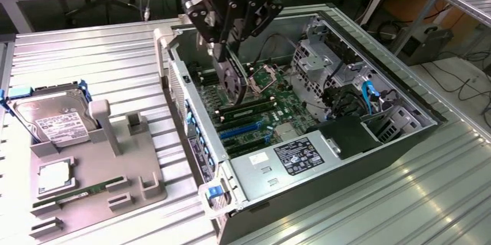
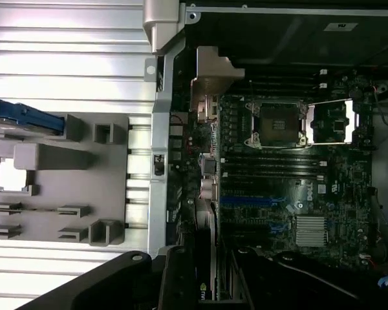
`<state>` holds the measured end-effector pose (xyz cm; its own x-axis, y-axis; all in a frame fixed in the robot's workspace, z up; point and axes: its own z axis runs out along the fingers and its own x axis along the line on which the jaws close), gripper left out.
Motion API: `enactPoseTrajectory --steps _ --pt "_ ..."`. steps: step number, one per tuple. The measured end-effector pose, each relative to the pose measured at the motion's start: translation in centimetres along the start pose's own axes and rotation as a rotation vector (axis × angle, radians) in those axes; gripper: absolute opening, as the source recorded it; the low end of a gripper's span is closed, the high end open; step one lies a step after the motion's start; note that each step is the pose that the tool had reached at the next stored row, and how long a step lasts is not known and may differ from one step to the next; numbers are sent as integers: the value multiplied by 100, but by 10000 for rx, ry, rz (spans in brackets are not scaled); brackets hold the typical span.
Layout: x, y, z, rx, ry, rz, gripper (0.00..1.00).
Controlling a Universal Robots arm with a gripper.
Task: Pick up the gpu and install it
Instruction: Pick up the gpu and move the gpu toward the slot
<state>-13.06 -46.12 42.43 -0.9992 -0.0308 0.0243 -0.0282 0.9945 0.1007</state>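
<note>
Where the gpu (image 1: 234, 84) hangs: clamped in the hand (image 1: 227, 52) at the upper middle of the exterior view, its lower end down inside the open case (image 1: 345, 196), over the board (image 1: 268, 110); whether it touches the board I cannot tell.
gpu: thin, long, dark card held on edge and near upright, with a flat grey face turned to the exterior view's left. In the wrist view the gpu (image 2: 204, 289) runs out from between the fingers and carries a small green logo.
hand: black, angular, with linked fingers drawn narrow onto the card's upper part. It points straight down, with a blue light above it. Wrist view: hand (image 2: 210, 268).
case: dark metal tower lying on its side, panel off, silvery rims.
board: green, with blue slots (image 1: 244, 131) and a square socket (image 2: 281, 123) in a metal frame.
tabletop (image 1: 92, 55): silvery ribbed metal slats.
tray (image 1: 115, 167): matte grey moulded block with pockets, on the exterior view's left of the case.
tray's load: boxy silver drive (image 1: 54, 119) with a white label, a square chip (image 1: 54, 177), and a narrow green stick (image 1: 77, 193).
</note>
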Motion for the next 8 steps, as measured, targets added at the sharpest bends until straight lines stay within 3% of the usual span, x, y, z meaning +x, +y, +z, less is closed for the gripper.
enactPoseTrajectory --steps 3,8 --pt "-148 13 53 39 1 0 26" --pt "-486 45 182 141 4 4 26"
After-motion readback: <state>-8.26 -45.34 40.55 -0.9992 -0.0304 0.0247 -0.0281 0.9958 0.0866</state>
